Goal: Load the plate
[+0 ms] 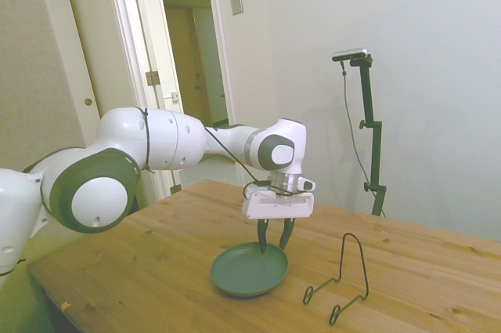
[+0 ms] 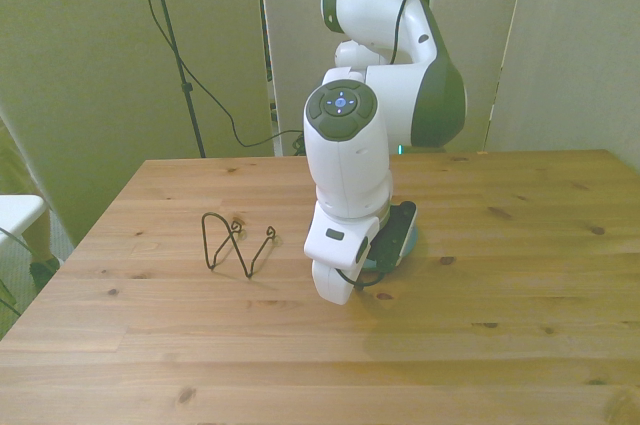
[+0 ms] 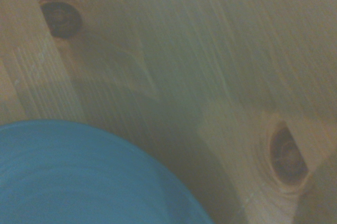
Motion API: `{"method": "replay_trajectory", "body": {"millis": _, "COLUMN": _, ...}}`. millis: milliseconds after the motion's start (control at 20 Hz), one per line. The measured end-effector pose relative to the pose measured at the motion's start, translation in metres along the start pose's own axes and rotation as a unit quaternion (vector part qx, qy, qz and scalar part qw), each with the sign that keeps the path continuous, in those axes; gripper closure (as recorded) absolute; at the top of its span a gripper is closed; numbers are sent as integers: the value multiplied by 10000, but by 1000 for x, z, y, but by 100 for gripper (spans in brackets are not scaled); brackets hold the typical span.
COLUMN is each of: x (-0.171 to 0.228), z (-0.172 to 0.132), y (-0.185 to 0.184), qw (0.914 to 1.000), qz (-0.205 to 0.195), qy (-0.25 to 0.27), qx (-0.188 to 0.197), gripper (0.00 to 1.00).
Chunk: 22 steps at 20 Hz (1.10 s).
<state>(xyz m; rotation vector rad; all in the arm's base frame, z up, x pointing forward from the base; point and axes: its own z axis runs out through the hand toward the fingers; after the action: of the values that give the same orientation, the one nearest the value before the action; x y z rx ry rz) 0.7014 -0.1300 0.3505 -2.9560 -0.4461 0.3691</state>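
Observation:
The round grey-green plate [image 1: 244, 272] lies flat on the wooden table [image 1: 141, 270]. My gripper [image 1: 273, 247] points straight down over the plate's far rim. Its two dark fingers [image 1: 262, 237] stand apart, one inside the rim and one outside, and they look open. In the front view the arm covers nearly all of the plate [image 2: 408, 239]; only a thin edge shows, and the fingers are hidden there. The wrist view is blurred and shows the plate [image 3: 79, 176] as a blue curve on the wood.
A thin black wire stand [image 1: 343, 280] sits on the table just beside the plate, toward the side view's right. In the front view the wire stand [image 2: 236, 245] is on the arm's left. An open doorway [image 1: 192, 51] lies behind the arm.

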Motion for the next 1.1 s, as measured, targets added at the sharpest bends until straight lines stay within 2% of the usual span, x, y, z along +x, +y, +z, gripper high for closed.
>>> {"method": "replay_trajectory", "body": {"millis": 850, "x": -3, "z": 9, "y": -5, "qw": 9996, "qz": -40, "qy": -270, "qx": -3, "gripper": 100}}
{"method": "replay_trajectory", "body": {"millis": 1100, "x": -13, "z": 3, "y": -18, "qw": 9996, "qz": -111, "qy": -102, "qx": -226, "gripper": 100}}
